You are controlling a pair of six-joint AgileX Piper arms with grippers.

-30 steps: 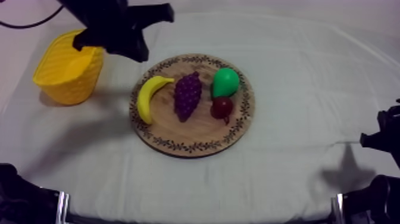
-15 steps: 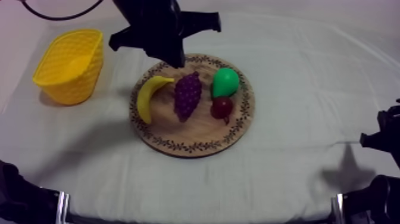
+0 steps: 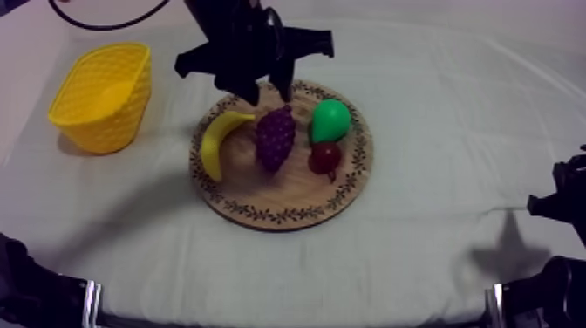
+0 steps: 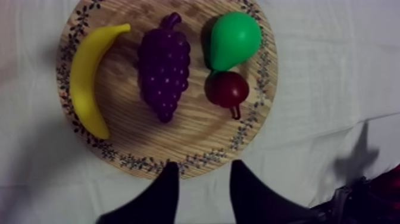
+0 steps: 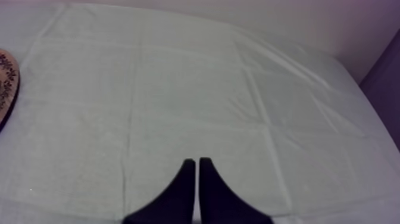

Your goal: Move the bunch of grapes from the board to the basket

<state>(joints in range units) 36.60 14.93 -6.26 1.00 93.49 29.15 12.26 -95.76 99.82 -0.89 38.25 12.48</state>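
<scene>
Aloft, left gripper spread, over wooden board

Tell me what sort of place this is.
Probably a robot manipulation test bench, not a kitchen. A table lies under a plain cloth. A toy bunch of grapes sits on a wooden board, with a yellow basket nearby. The left end effector hangs open over the board.
</scene>
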